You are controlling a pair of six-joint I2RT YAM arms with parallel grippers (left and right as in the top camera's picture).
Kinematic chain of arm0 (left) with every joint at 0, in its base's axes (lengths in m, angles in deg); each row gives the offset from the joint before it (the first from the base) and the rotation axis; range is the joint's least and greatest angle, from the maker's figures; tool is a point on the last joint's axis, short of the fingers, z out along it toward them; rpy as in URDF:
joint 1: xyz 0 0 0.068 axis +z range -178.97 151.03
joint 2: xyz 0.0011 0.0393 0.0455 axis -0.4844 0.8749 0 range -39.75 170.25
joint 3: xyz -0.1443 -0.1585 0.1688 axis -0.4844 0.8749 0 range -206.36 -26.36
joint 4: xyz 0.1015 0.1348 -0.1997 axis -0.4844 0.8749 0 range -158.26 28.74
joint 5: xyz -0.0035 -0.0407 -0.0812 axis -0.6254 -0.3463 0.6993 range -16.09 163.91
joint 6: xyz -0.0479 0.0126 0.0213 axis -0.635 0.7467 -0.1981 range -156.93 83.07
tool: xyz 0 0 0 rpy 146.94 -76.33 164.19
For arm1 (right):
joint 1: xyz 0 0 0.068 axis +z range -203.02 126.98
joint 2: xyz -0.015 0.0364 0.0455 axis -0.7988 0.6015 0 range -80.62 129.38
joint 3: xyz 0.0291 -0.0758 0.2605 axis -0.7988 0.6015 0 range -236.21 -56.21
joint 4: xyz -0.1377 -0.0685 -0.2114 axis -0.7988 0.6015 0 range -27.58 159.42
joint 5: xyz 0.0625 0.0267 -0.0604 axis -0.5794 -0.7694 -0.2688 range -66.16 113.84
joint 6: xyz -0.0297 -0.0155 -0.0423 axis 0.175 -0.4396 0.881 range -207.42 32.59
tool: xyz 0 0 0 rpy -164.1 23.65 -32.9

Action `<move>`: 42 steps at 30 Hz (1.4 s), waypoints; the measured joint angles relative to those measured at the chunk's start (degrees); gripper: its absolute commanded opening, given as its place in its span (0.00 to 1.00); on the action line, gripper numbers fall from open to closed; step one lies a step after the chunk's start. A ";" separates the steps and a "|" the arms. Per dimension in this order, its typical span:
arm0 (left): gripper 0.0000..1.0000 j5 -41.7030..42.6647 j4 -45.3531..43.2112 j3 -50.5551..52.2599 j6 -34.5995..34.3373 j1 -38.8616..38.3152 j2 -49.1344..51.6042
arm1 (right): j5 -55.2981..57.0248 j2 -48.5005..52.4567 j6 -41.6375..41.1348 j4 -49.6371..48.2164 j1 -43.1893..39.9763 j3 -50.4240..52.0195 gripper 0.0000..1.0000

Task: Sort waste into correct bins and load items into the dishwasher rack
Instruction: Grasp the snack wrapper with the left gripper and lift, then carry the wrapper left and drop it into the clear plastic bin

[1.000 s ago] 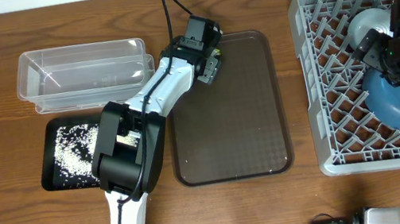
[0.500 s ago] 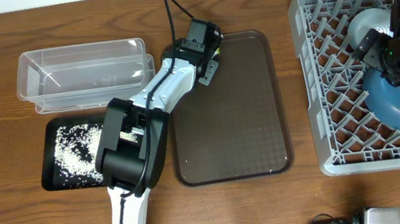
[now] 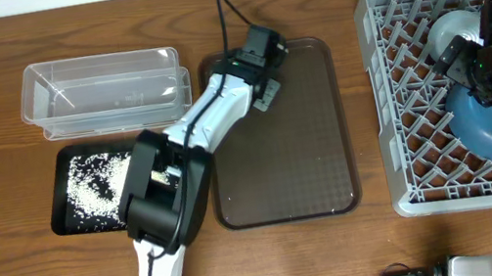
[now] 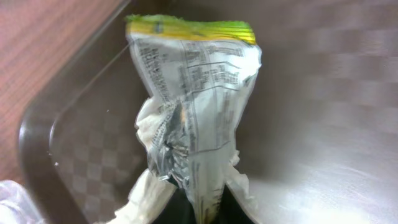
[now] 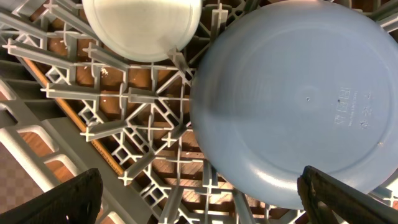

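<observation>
A crumpled white-and-yellow wrapper (image 4: 193, 106) stands up from between my left gripper's (image 4: 202, 213) jaws, which are shut on its lower end. That gripper (image 3: 265, 93) hangs over the far left corner of the brown serving tray (image 3: 281, 172). White rice-like grains (image 3: 90, 183) lie in the black tray (image 3: 66, 221). The clear tub (image 3: 103, 81) sits behind it. In the grey dishwasher rack (image 3: 396, 84) rest a large blue dish (image 5: 298, 99) and a pale bowl (image 5: 142, 28). My right gripper (image 5: 202, 205) is open above the rack, beside the dish, holding nothing.
The brown tray's checkered floor (image 4: 323, 124) lies under the wrapper, its raised rim (image 4: 37, 124) to the left. The left arm (image 3: 169, 185) stretches over the black tray's right side. Bare wooden table (image 3: 357, 91) separates the tray and the rack.
My left gripper has closed on the wrapper and shifted slightly to the right along the tray's far edge. The right arm has not moved.
</observation>
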 measured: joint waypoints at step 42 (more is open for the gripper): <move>0.23 -2.21 11.80 1.57 -78.36 30.93 -19.30 | 0.00 0.00 -0.02 0.00 0.00 -0.02 0.99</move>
